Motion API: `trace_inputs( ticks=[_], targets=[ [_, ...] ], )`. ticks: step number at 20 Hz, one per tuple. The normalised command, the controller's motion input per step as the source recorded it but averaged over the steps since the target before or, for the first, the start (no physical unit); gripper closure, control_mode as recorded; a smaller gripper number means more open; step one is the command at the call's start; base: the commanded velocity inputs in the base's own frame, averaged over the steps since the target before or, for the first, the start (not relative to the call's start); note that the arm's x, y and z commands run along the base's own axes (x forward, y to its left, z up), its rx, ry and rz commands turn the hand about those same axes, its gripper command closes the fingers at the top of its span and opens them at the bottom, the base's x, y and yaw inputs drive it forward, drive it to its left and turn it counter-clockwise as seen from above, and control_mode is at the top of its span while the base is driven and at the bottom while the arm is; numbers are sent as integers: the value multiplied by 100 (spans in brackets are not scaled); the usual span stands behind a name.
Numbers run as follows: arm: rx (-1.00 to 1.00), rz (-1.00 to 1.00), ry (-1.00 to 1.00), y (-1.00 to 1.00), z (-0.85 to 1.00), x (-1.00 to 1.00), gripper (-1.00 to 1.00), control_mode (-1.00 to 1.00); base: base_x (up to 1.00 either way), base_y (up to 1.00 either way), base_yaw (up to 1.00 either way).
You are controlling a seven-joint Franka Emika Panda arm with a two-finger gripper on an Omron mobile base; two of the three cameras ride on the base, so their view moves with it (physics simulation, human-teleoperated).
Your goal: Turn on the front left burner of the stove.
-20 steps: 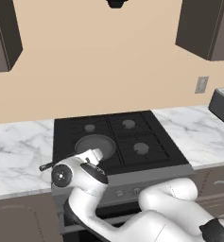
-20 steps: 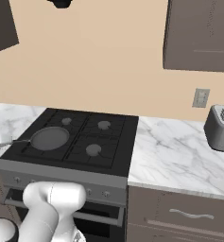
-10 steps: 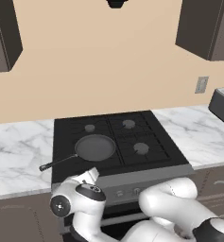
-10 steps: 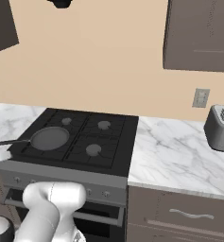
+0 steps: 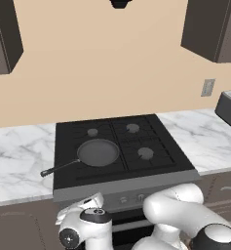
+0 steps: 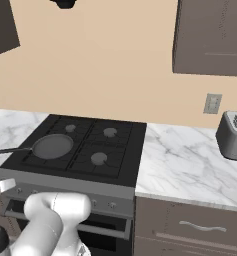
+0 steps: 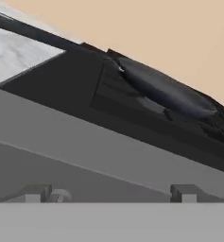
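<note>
On the left, marble bench (image 5: 19,161) runs up to the stove (image 5: 161,163). A dark pan (image 5: 98,152) sits on the front left burner (image 5: 112,163), at the stove's near-left; its handle sticks out left over the stove's edge. The three other burners show grey caps. Below, the gripper (image 7: 108,194) is low at the grey knob panel (image 5: 136,188), near its left end; its tips stand apart with nothing between them. Further right lies more bench, with a toaster (image 6: 233,135) against the wall under an outlet (image 6: 212,104).
</note>
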Motion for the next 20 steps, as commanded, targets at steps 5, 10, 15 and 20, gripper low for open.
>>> trace_inputs(
  ticks=[5,10,15,20],
  targets=[
    [5,0,-11,0,-96,0,-100,-100,0,0,0],
    [11,0,-30,1,-69,0,-100,-100,0,0,0],
    [8,0,-23,3,-41,2,-100,-100,0,0,0],
    [11,0,-16,6,-12,11,-100,-100,0,0,0]
  ],
)
